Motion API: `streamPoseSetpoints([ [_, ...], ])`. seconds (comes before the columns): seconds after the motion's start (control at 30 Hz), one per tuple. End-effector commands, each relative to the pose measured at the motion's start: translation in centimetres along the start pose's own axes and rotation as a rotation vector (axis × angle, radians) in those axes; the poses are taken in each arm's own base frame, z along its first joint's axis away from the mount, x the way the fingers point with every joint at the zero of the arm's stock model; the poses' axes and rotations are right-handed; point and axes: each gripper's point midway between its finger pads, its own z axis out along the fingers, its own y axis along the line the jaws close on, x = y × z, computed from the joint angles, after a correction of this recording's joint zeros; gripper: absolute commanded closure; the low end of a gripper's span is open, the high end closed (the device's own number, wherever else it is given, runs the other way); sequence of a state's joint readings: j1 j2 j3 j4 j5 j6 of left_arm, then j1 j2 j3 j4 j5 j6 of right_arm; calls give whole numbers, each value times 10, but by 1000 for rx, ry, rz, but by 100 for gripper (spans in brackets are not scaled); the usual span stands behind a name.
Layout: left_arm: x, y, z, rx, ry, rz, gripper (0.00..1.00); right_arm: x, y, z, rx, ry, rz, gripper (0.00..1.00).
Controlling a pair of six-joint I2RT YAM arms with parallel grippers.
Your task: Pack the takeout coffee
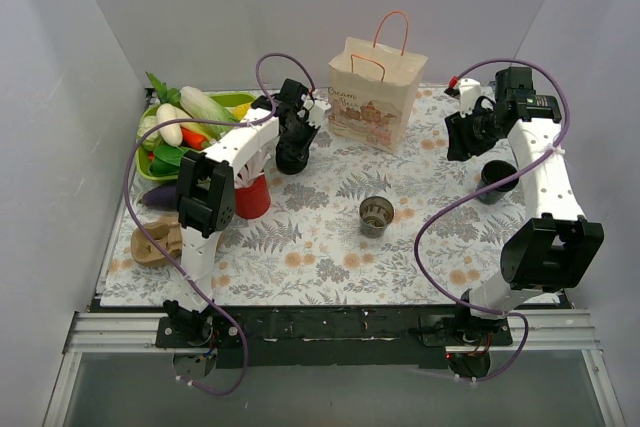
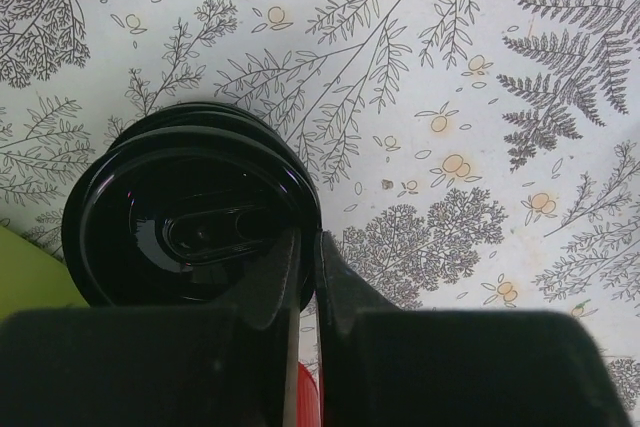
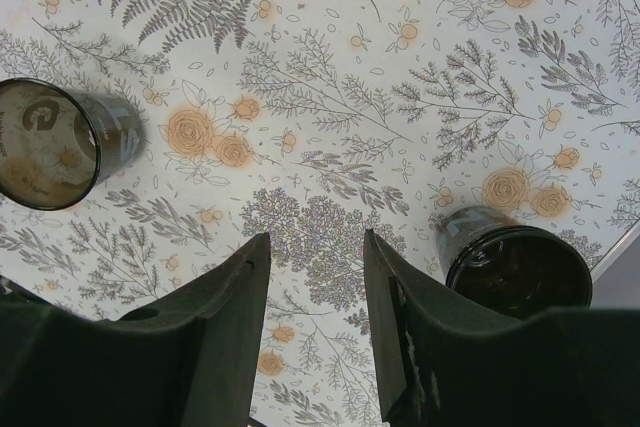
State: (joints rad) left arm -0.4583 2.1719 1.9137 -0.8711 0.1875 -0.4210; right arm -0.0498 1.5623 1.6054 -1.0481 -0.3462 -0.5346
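Right gripper point(image 3: 315, 242): jaws spread, empty, over tablecloth point(image 3: 330, 147) between clear cup point(image 3: 60, 142) and dark lidless cup point(image 3: 515, 267); out of left arm's way. Left gripper point(image 2: 308, 252) pinched on lid rim of takeout coffee point(image 2: 190, 222), upright on tablecloth behind red cup point(image 1: 252, 197); rim hold suits lift. Paper bag point(image 1: 372, 97) upright beyond, likely destination.

top external: high behind the arm bases point(image 1: 190, 332), facing down and forward, far off, whole floral mat point(image 1: 320, 247) in frame
left wrist: very near, looking down on the takeout coffee point(image 2: 190, 222)
right wrist: near, looking down at mat, clear cup point(image 3: 55, 142) left, dark cup point(image 3: 515, 267) right
shared: mat in all three; top view also shows those three cups
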Motion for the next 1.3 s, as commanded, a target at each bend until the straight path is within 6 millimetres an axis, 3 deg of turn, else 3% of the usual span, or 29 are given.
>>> streamPoseSetpoints([
  [0.0,-22,-3,-23,7,-57,25,100,-8,4,1,-13,-15,-28,51],
  [0.2,-37,-8,-50,14,-91,31,100,-11,14,3,-39,-5,-65,51],
  [0.37,-60,-22,-95,53,-187,28,100,-22,23,-3,-87,-44,-115,51],
  [0.47,-74,-61,-131,240,-280,57,100,-38,45,-10,-147,-119,-229,50],
  [0.5,-76,-76,-143,314,-309,72,100,-45,50,-21,-139,-172,-273,49],
  [0.53,-77,-101,-160,456,-346,110,100,-58,52,-24,-122,-240,-336,48],
  [0.57,-70,-113,-165,531,-357,158,100,-55,59,-18,-142,-276,-390,47],
  [0.6,-69,-123,-181,571,-393,189,100,-62,67,-35,-108,-353,-466,46],
  [0.63,-69,-127,-184,598,-412,201,100,-78,74,-40,-79,-441,-562,44],
  [0.7,-63,-136,-189,657,-427,237,100,-69,94,-43,-71,-501,-684,40],
  [0.73,-59,-140,-191,680,-417,244,100,-71,111,-40,-83,-527,-747,38],
  [0.77,-57,-145,-195,715,-422,267,100,-75,116,-39,-56,-543,-797,38],
  [0.83,-53,-148,-197,749,-414,308,100,-71,147,-30,-98,-553,-900,39],
  [0.9,-52,-151,-200,777,-431,376,100,-80,157,-23,-75,-565,-944,42],
  [1.03,-34,-156,-193,759,-345,442,100,-102,202,-20,-132,-613,-1087,48],
  [1.17,-13,-159,-179,716,-252,516,100,-109,227,-8,-181,-613,-1194,50],
  [1.27,-5,-166,-183,719,-246,534,100,-102,241,5,-201,-596,-1318,50],
])
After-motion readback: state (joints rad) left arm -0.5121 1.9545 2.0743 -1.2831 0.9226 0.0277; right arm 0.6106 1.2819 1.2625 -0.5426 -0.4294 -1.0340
